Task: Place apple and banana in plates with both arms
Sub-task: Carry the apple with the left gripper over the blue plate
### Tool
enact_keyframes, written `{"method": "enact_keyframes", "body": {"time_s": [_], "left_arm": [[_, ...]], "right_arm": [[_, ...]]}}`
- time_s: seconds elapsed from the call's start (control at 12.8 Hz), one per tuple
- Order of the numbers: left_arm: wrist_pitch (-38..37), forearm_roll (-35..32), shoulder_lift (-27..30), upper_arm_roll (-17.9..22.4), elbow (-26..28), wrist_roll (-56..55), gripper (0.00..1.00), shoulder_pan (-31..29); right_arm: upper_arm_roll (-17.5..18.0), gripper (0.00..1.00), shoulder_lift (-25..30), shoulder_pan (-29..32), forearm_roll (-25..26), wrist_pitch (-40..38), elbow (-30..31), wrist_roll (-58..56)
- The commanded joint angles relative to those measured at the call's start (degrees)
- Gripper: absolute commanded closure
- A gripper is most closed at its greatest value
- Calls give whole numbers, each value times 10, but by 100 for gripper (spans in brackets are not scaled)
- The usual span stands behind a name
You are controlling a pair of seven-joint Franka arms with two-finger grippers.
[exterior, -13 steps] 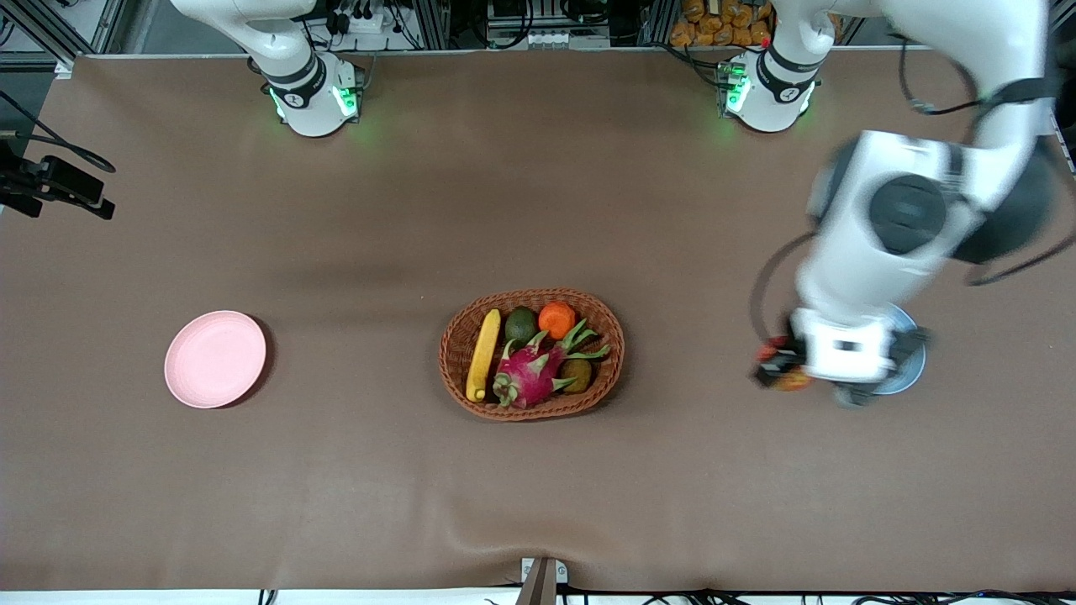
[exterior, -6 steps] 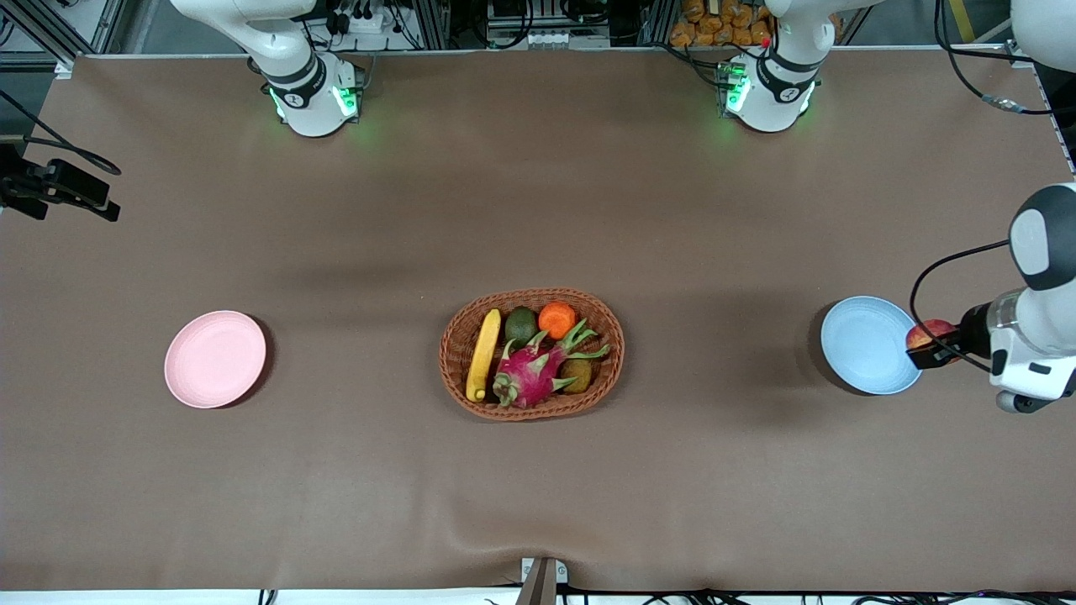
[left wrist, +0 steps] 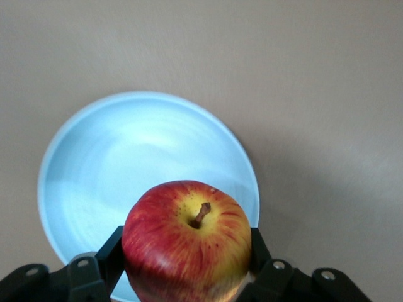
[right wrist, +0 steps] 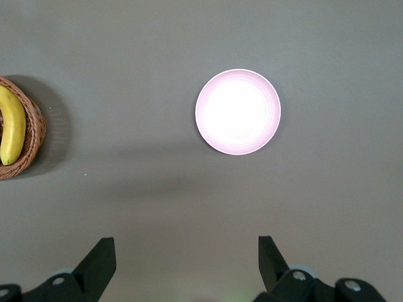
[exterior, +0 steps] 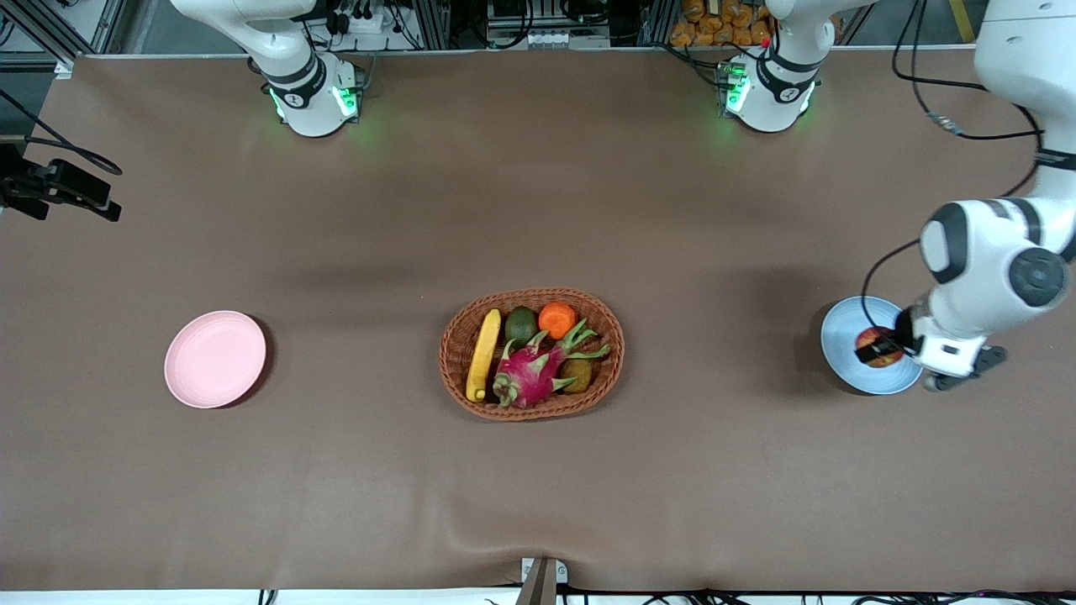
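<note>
Left tool (exterior: 880, 346) grasps the small round red apple with yellowish streaks (exterior: 877, 345), one finger pressed on each flank, and hangs over the round shallow light blue plate (exterior: 841, 344) at the left arm's end of the bench (exterior: 538, 470). In the left wrist view the apple (left wrist: 187, 244) sits stem up between the fingers (left wrist: 108, 255), above the rim part of the blue plate (left wrist: 126, 163) rather than its middle. I judge the apple firm, smooth-skinned and fairly light; it could roll on the shallow plate, so a low release near the centre looks wise.

Left arm bends steeply down from its elbow, wrist pointing almost straight at the plate.

Right tool (right wrist: 184, 255) stands released, fingers spread wide, high over the bench near its edge, off to the side of the round shallow pale pink plate (exterior: 215, 359); that arm waits. The long slim yellow banana with dark tips (exterior: 483, 355) lies in the oval brown wicker basket (exterior: 614, 353) mid-bench, beside a spiky magenta dragon fruit (exterior: 530, 374). It probably bruises easily; a gentle grip across its middle seems best.
</note>
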State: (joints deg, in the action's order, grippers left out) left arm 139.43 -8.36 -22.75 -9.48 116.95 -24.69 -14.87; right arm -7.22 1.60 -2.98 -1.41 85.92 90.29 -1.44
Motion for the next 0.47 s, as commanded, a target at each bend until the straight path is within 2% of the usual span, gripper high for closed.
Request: {"method": "enact_keyframes", "body": {"time_s": [0.0, 0.39], "left_arm": [[55, 0, 39, -1, 81, 3, 100, -4], [58, -59, 18, 3, 64, 2, 100, -26]], "right_arm": [[0, 0, -1, -6, 6, -14, -6, -1], [-1, 0, -1, -2, 7, -18, -4, -1]]}}
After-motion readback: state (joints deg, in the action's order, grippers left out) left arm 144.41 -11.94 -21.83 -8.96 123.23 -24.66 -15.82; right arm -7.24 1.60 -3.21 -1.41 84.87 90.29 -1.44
